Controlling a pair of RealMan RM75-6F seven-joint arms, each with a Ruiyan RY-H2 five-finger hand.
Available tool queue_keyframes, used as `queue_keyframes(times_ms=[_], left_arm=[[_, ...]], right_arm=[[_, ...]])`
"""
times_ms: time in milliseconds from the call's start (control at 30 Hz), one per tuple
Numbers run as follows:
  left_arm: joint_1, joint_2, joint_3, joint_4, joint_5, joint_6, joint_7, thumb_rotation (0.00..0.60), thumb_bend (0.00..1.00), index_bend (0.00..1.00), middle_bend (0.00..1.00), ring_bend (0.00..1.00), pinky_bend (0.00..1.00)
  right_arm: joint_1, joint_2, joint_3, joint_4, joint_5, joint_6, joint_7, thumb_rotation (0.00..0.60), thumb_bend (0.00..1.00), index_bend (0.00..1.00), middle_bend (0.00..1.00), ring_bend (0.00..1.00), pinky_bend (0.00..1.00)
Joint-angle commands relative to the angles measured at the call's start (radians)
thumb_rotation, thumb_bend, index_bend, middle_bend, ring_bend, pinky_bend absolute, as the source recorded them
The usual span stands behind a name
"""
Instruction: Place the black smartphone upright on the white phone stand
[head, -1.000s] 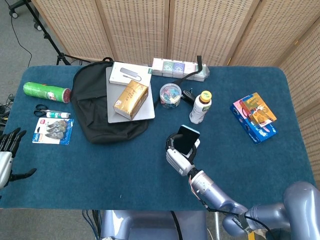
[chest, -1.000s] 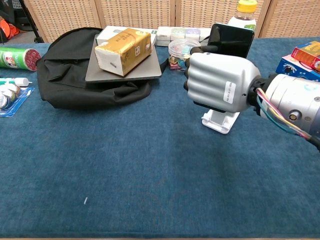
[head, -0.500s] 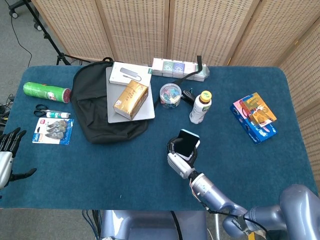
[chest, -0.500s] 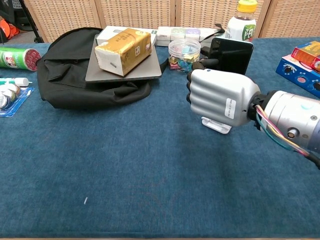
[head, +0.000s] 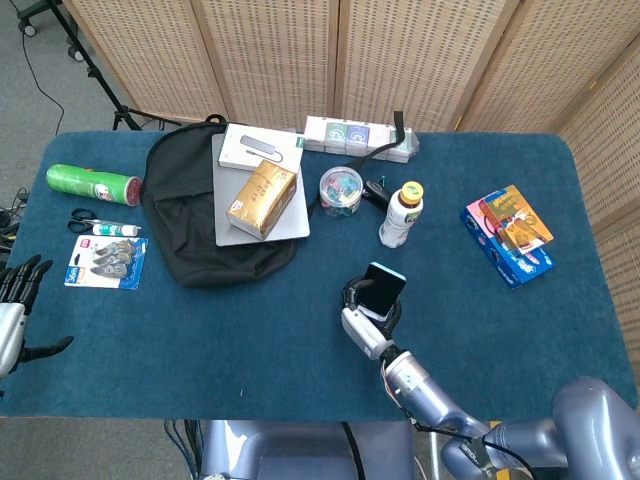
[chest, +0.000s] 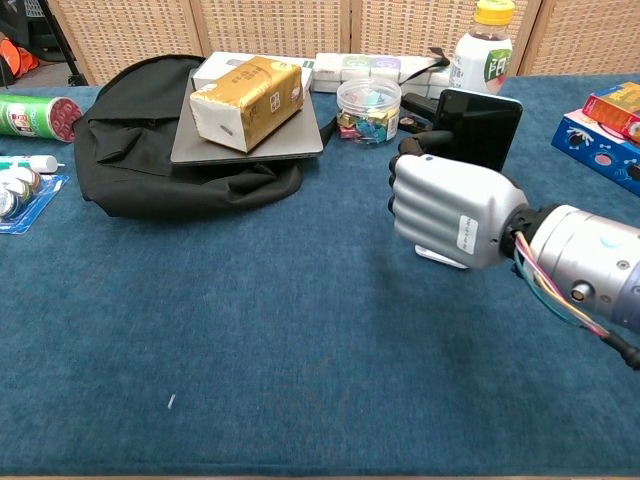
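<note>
The right hand (chest: 450, 212) grips the black smartphone (chest: 478, 128) over the white phone stand (chest: 440, 256) (mostly hidden), while the left hand (head: 12, 305) rests with fingers spread.

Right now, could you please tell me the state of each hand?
Left hand: open, holding nothing, fingers apart at the table edge.
Right hand: holds the black smartphone over the white phone stand.

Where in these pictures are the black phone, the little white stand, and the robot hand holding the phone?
black phone (chest: 482, 128), chest view, dark front screen.
white stand (chest: 440, 257), chest view, base edge below the hand.
right hand (chest: 447, 211), chest view, silver back of the hand.
</note>
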Motion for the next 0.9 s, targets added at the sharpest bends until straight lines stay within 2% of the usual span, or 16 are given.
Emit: queue_keyframes(times_ms=[33, 733, 867, 900], left_arm=[[-0.001, -0.001, -0.001, 0.000, -0.002, -0.002, 0.002, 0.600, 0.00, 0.02, 0.00, 0.00, 0.00], [-0.006, -0.007, 0.003, -0.001, -0.002, -0.012, 0.018, 0.600, 0.00, 0.02, 0.00, 0.00, 0.00], [-0.007, -0.009, 0.002, -0.002, -0.005, -0.013, 0.023, 0.600, 0.00, 0.02, 0.00, 0.00, 0.00], [-0.007, -0.009, 0.002, -0.002, -0.005, -0.013, 0.023, 0.600, 0.00, 0.02, 0.00, 0.00, 0.00]], right_arm=[[-0.005, -0.008, -0.006, 0.012, -0.008, 0.000, -0.004, 0.600, 0.59, 0.56, 0.48, 0.45, 0.46], [-0.038, 0.027, -0.047, 0.079, -0.140, -0.034, 0.071, 0.600, 0.59, 0.56, 0.47, 0.45, 0.46], [-0.047, 0.030, -0.048, 0.090, -0.160, -0.045, 0.090, 0.600, 0.56, 0.56, 0.45, 0.43, 0.46], [-0.048, 0.030, -0.048, 0.091, -0.163, -0.045, 0.094, 0.600, 0.52, 0.52, 0.42, 0.41, 0.46]])
